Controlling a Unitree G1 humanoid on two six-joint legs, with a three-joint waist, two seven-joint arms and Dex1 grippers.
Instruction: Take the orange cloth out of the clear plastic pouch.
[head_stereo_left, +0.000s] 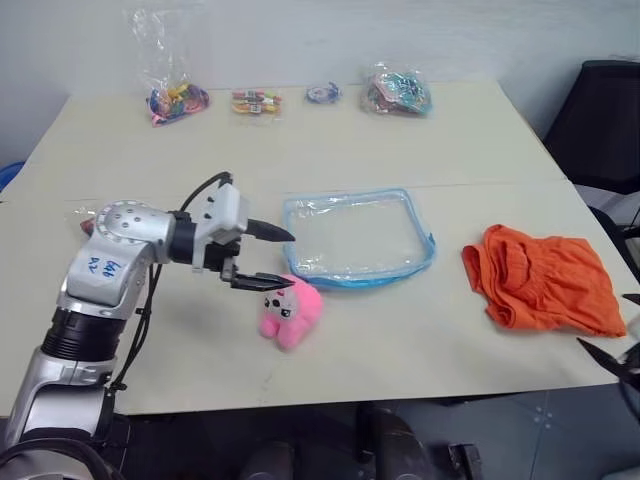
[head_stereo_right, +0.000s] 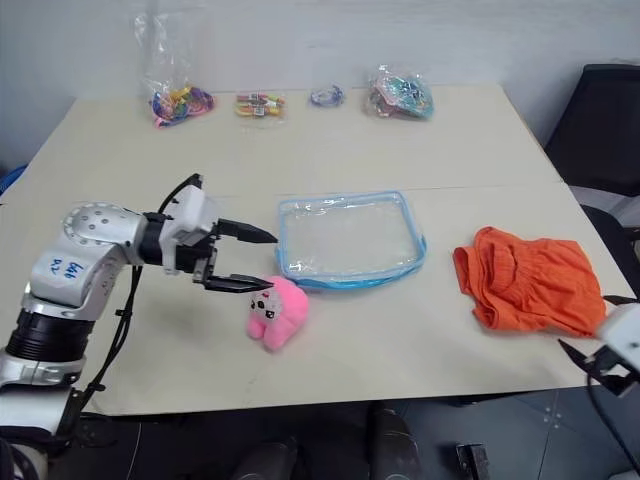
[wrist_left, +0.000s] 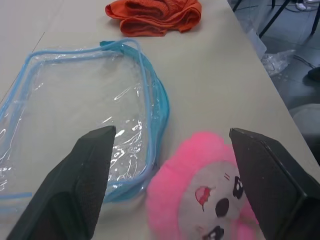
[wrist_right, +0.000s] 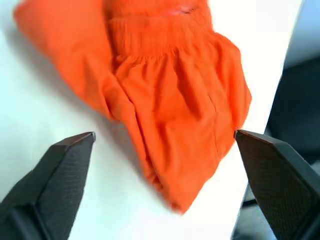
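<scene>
The orange cloth (head_stereo_left: 545, 280) lies crumpled on the table's right side, outside the clear plastic pouch (head_stereo_left: 355, 238). The pouch lies flat mid-table, with blue edging and nothing inside it. My left gripper (head_stereo_left: 272, 258) hovers open just left of the pouch, above the pink plush toy (head_stereo_left: 292, 312). In the left wrist view its fingers (wrist_left: 90, 165) straddle the pouch's corner and the plush (wrist_left: 205, 195). My right gripper (wrist_right: 165, 134) is open at the table's front right edge, a little back from the cloth (wrist_right: 170, 100), with nothing between its fingers.
Several small clear bags of colourful trinkets (head_stereo_left: 175, 100) (head_stereo_left: 397, 92) line the table's far edge. A black chair (head_stereo_left: 600, 120) stands beyond the right side. The table's front edge (head_stereo_left: 350, 395) runs just in front of the plush.
</scene>
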